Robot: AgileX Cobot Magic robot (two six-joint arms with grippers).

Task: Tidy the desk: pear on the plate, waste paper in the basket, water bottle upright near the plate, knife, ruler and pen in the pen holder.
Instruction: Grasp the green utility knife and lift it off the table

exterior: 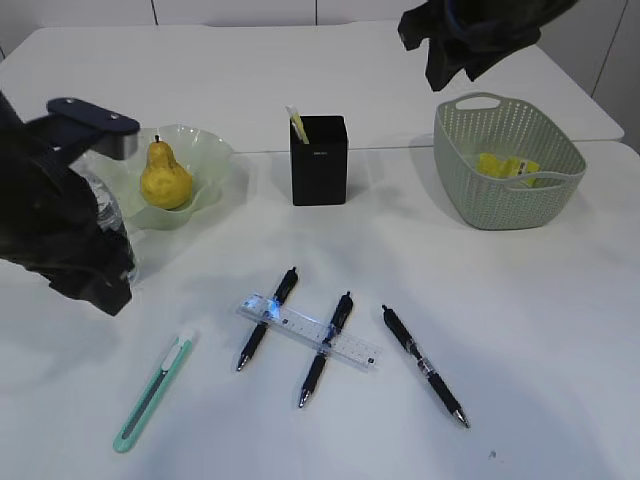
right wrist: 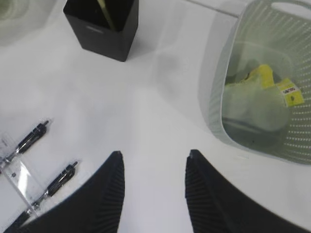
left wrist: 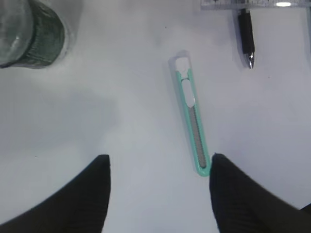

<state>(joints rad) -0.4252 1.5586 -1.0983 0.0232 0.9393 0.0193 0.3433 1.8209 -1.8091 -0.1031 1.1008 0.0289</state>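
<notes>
The yellow pear [exterior: 166, 178] lies in the wavy pale-green plate [exterior: 215, 150]. Yellow waste paper [exterior: 505, 165] [right wrist: 265, 77] sits inside the grey-green basket [exterior: 470, 200] [right wrist: 214, 97]. The water bottle [exterior: 108, 215] [left wrist: 34, 34] stands beside the plate, mostly hidden by my left arm. The green knife [exterior: 153, 392] [left wrist: 192, 116] lies just ahead of my open, empty left gripper [exterior: 100, 285] [left wrist: 159, 162]. The clear ruler [exterior: 310, 331] lies across two black pens [exterior: 267, 318] [exterior: 327, 348]; a third pen [exterior: 424, 365] lies to the right. My right gripper [exterior: 450, 65] [right wrist: 154, 158] hangs open and empty between the black pen holder [exterior: 319, 160] [right wrist: 102, 24] and the basket.
A yellowish stick pokes out of the pen holder. The table's back edge runs behind the plate and basket, with a second white table beyond. A pen tip [left wrist: 246, 39] and the ruler's edge [left wrist: 252, 4] show at the top of the left wrist view.
</notes>
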